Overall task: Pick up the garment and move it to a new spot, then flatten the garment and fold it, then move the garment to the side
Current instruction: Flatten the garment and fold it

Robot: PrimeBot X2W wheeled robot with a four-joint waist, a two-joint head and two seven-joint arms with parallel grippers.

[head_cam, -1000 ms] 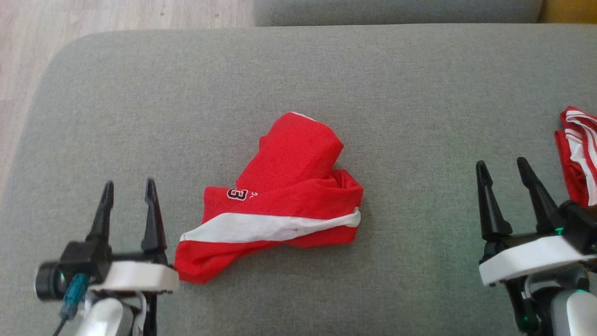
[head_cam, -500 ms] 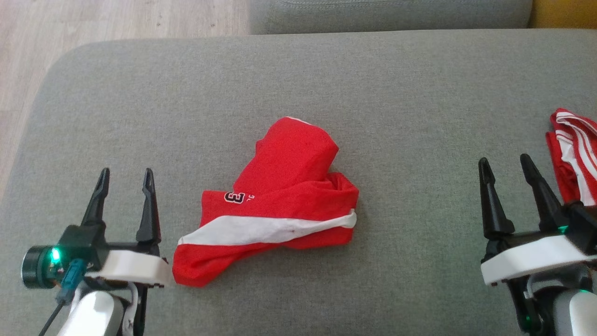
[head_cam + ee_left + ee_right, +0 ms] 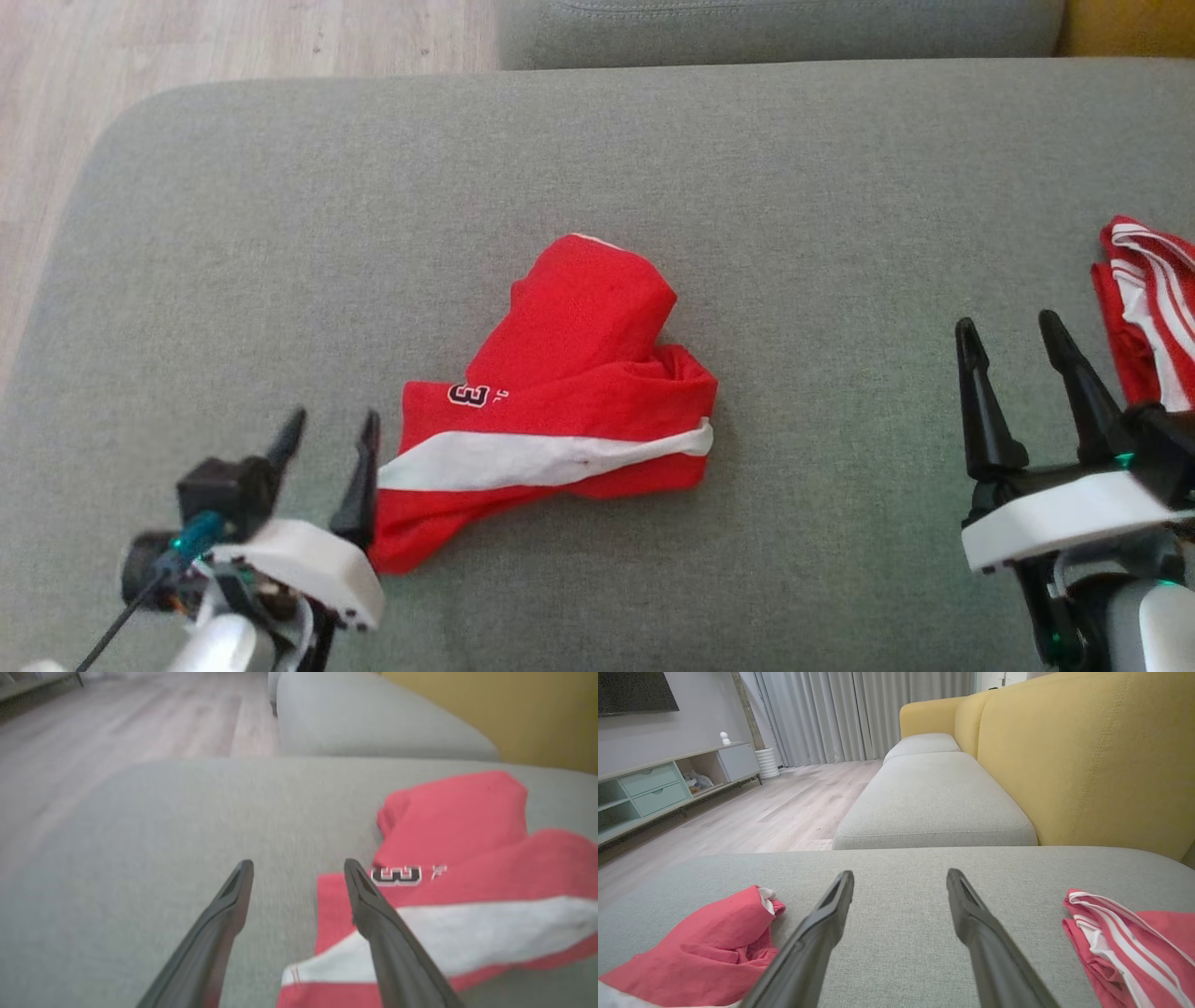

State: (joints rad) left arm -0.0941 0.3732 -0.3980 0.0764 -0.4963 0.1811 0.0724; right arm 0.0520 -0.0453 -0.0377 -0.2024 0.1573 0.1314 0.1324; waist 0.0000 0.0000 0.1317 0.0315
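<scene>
In the head view, a crumpled red garment of mesh-like cloth lies at the centre of the frame on a broad grey fabric sofa cushion. Its long axis runs almost level across the frame, marked by a white band that climbs slightly from lower left to right. A shorter folded lobe points toward the top of the frame. A black-edged number 3 sits near its left end. The left gripper is at the lower left with its jaws apart, and the finger nearer the centre meets the garment's left edge. The right gripper is at the lower right, jaws apart, over bare cushion and well apart from the garment. A second red striped garment lies at the right edge. Pale wooden floor fills the upper left corner.

In the left wrist view, the left gripper has its jaws spread. The right-hand finger crosses the garment, which fills the right half of the frame, and the band stretches toward the right edge.

In the right wrist view, the right gripper stands open over grey cushion. The garment is at the lower left and the striped garment at the lower right. A yellow upholstered backrest rises at the upper right.
</scene>
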